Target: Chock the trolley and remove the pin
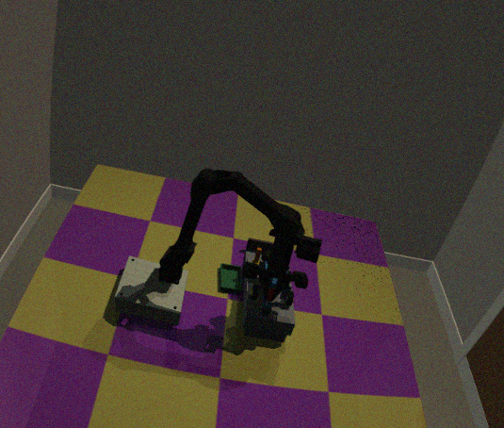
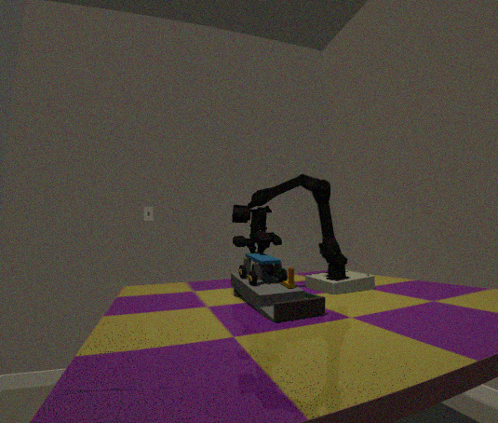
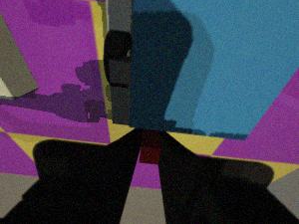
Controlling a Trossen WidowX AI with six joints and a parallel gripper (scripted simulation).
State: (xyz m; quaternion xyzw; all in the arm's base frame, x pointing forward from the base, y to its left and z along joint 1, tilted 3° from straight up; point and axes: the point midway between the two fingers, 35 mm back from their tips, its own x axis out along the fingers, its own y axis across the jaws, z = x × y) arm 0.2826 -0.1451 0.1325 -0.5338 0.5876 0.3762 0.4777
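Observation:
The trolley with a blue top (image 1: 274, 281) (image 2: 263, 259) (image 3: 244, 74) stands on the grey ramp (image 1: 268, 328) (image 2: 272, 298). My gripper (image 2: 260, 252) (image 3: 149, 130) is at the trolley's uphill end, pointing down, shut on the red-headed stop pin. The pin's red head (image 3: 150, 154) shows between the fingers; its lower part is hidden. The yellow chock, with its orange handle (image 1: 258, 255) (image 2: 291, 275) upright, sits at the downhill side of a near wheel; whether it touches is too small to tell. The green tray (image 1: 230, 278) lies beside the ramp.
The arm's pale base block (image 1: 148, 283) (image 2: 340, 282) stands on the far side of the tray from the ramp. A dark end stop (image 2: 299, 307) closes the ramp's low end. The arm arches over between base and ramp.

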